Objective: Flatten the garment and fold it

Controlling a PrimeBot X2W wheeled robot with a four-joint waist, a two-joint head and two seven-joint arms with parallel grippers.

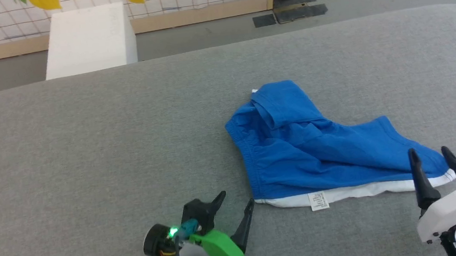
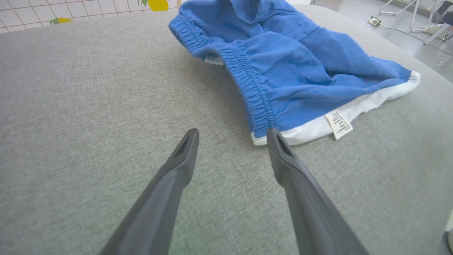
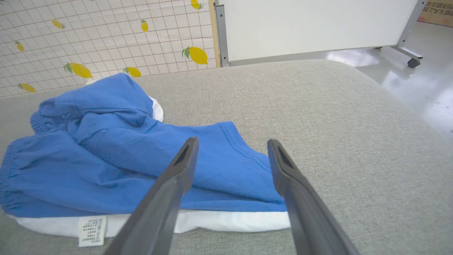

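Here, left tool (image 1: pixel 237 198) and right tool (image 1: pixel 428 150) gape, flanking the white edge (image 1: pixel 359 191) of the garment (image 1: pixel 299 154).

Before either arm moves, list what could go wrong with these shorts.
1. The shorts lie bunched, part flopped over; folding now would likely lock in creases.
2. The open right gripper sits at the layered white edge; a pinch may catch just one layer.
3. The open left gripper is beside the corner, mostly over table; closing may miss.
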